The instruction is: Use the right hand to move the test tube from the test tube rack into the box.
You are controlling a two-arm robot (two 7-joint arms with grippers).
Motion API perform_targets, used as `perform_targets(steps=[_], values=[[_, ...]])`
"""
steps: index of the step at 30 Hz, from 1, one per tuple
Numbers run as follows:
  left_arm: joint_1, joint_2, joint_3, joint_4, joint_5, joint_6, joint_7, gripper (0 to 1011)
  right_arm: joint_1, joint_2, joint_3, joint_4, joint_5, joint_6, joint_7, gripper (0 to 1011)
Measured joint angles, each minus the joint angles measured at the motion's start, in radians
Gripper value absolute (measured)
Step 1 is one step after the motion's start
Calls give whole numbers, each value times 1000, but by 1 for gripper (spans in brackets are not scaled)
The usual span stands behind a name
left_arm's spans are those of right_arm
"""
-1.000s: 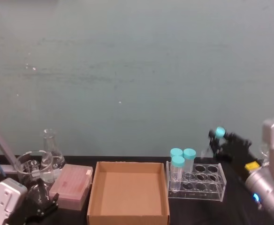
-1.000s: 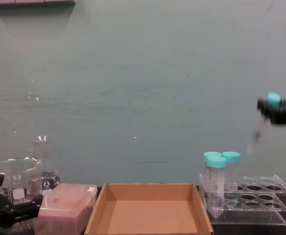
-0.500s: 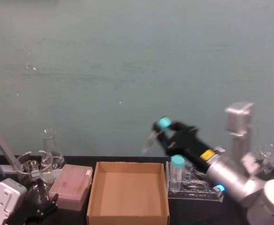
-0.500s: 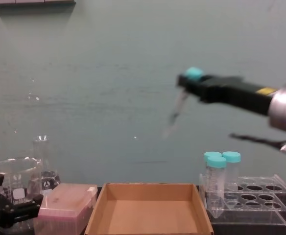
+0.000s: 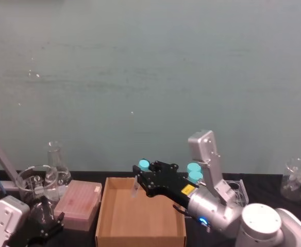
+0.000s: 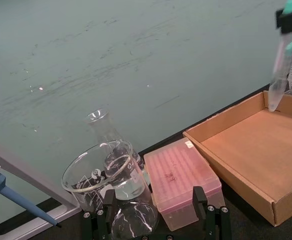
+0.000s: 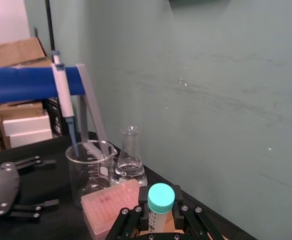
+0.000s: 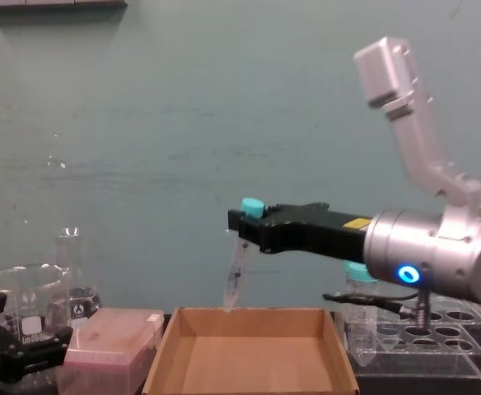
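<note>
Currently my right arm (image 8: 435, 257) reaches leftward across the counter (image 5: 266, 188). The forearm is near level in the chest view, with the blue ring (image 8: 405, 273) lit and the wrist camera bracket (image 8: 405, 99) standing above it.

Right end effector (image 8: 245, 224) is clamped on the tube (image 8: 235, 276) just under its teal cap (image 8: 252, 206). The tube hangs tip-down, slightly tilted, over the far side of the box (image 8: 339, 355). Its tip is about level with the far rim and clear of the floor.

Rack (image 8: 442, 346) sits just right of the box, with wider teal-capped tubes (image 5: 194, 168) in it.

Left end effector (image 8: 8, 352) is parked low at the left by the beaker (image 8: 26, 304), fingers spread, nothing held.

Yellow label (image 8: 356, 223) on the right arm: writing unreadable. Beaker print and tube graduations: I cannot read them.
</note>
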Motion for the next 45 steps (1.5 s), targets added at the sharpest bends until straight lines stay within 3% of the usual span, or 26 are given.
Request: perform_targets(steps=[6, 17, 29, 33, 40, 42, 45], values=[[0, 0, 0, 0, 0, 0, 0, 1000, 35, -45, -6, 85, -42, -10, -45, 262], [0, 0, 0, 0, 0, 0, 0, 1000, 31, -39, -7, 74, -38, -10, -37, 278], [0, 0, 0, 0, 0, 0, 0, 1000, 29, -36, -8, 68, -33, -10, -32, 634], [0, 0, 0, 0, 0, 0, 0, 1000, 29, -36, -8, 67, -32, -9, -31, 797], [0, 0, 0, 0, 0, 0, 0, 1000, 28, -35, -8, 66, -32, -9, -30, 946], [0, 0, 0, 0, 0, 0, 0, 1000, 8, -21, -3, 57, -35, -38, -17, 1002], [0, 0, 0, 0, 0, 0, 0, 1000, -29, 3, 12, 19, -35, -90, 3, 1002]])
